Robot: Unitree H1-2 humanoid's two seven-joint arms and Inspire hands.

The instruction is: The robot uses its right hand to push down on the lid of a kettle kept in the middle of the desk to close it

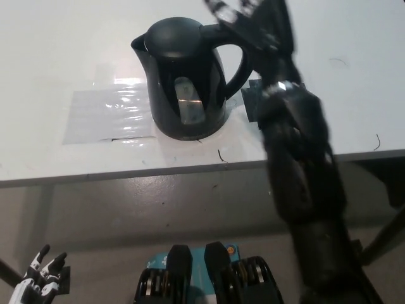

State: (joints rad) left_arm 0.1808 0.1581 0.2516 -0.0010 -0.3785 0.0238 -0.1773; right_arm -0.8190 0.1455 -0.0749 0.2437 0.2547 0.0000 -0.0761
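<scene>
White desk [57, 57] under kettle [185, 79], tape patches [107, 114].

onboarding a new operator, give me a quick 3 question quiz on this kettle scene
1. True or false: the kettle lies on its side.
2. Where is the right hand? A) flat on the lid B) raised by the handle, at the picture's top edge C) under the desk
3. Fill in: the white left hand rests below the ____ edge.

Key
1. False: it stands upright, with the lid looking closed.
2. B
3. desk
</scene>
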